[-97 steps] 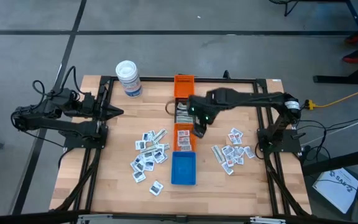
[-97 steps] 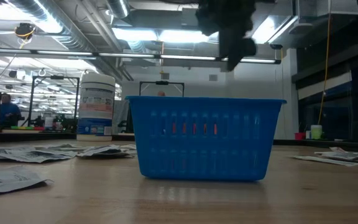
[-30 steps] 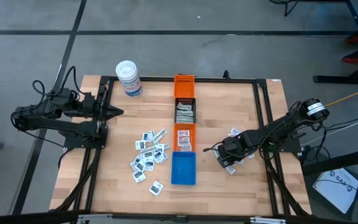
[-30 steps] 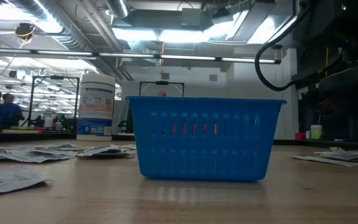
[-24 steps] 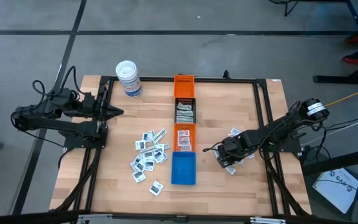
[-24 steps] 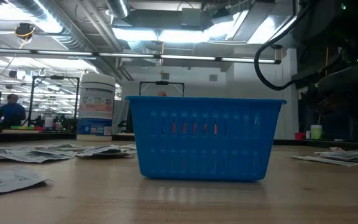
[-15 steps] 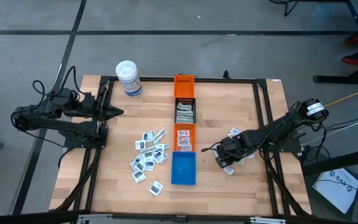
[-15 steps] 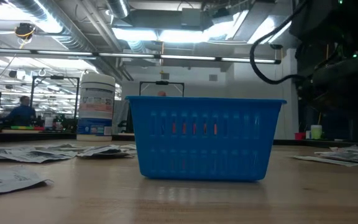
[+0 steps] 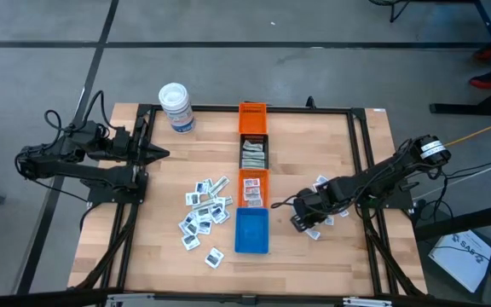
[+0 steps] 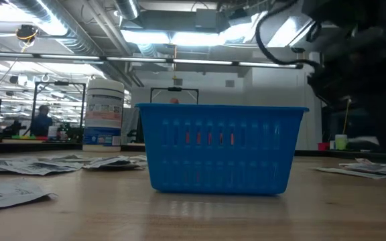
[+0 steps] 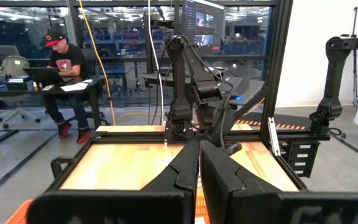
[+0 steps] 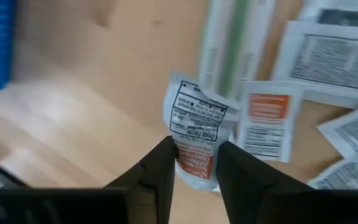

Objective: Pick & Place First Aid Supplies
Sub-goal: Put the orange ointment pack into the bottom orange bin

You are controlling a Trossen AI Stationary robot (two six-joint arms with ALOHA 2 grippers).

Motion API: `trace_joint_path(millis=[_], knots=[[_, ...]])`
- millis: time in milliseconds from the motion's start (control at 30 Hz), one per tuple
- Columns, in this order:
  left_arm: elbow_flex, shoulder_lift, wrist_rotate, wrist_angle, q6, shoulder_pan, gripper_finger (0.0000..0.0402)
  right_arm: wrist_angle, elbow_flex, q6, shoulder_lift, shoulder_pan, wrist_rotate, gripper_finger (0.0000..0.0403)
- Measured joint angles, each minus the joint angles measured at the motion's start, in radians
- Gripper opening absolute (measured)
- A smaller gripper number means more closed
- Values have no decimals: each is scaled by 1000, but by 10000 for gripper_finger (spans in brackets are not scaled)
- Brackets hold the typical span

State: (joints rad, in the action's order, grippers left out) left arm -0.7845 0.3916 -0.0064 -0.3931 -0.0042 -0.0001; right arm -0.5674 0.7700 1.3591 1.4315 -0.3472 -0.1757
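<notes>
Above wooden table (image 9: 160,256), right tool (image 12: 194,163) pinches a red-printed packet (image 12: 196,130).

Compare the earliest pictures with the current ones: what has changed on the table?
The right gripper left the middle bins, swung out to the right-hand pile and now pinches a white, red-printed packet. The left gripper, the bins and the tub stayed put.

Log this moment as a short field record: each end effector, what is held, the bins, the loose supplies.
right end effector: low over the right pile, shut on a packet
held packet: white, black print, orange-red band
left end effector: waiting at the table's left edge, shut
bins: orange bin, black bin, second orange bin, blue bin, in one line
loose supplies: left pile, right pile
</notes>
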Motion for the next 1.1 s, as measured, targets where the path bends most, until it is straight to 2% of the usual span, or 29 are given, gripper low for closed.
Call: trace_joint_path(millis=[333,733,1100], knots=[[0,0,0,0,0,0,8,-2,123,-143,0,71,1,112],[0,0,0,0,0,0,13,-2,266,-363,1,177,58,112],[0,0,0,0,0,0,13,-2,455,-671,136,269,51,112]])
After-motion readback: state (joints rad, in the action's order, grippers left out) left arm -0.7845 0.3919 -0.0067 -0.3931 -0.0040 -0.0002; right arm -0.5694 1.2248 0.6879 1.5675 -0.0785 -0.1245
